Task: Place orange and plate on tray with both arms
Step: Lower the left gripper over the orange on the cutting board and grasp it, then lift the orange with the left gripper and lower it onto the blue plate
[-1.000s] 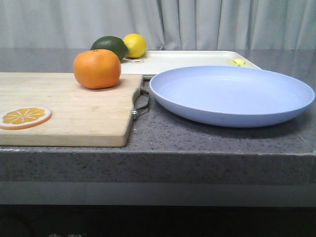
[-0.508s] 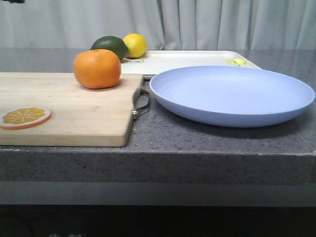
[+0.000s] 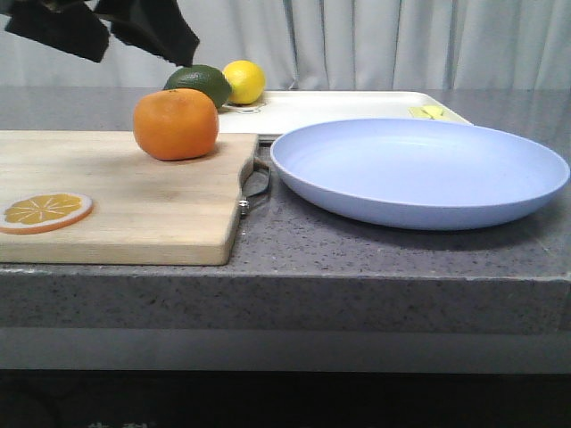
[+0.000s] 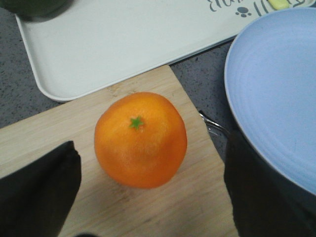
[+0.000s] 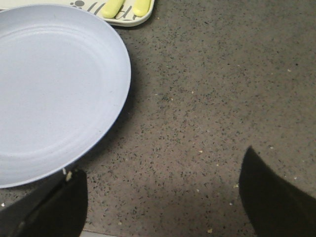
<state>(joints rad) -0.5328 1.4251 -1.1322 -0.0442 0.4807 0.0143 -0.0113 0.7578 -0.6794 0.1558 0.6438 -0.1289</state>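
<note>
hovering: left gripper (image 4: 148,197) above orange (image 4: 140,139)

Tray (image 3: 357,109) partly hidden behind plate (image 3: 419,169); avocado (image 4: 29,7) cut by edge.

orange (image 3: 176,124) on cutting board (image 3: 125,201), plate (image 3: 419,169) right, tray (image 3: 330,109) behind.

I see a dark grey speckled stone counter (image 3: 375,254) with a thick front edge. Three things lie directly on it. A wooden board (image 3: 134,201) sits at front left, its metal handle (image 3: 254,183) pointing toward the plate (image 3: 419,169), which rests just beside it at front right. Behind both, touching neither that I can tell, lies the tray (image 3: 339,109), near the counter's back.
</note>
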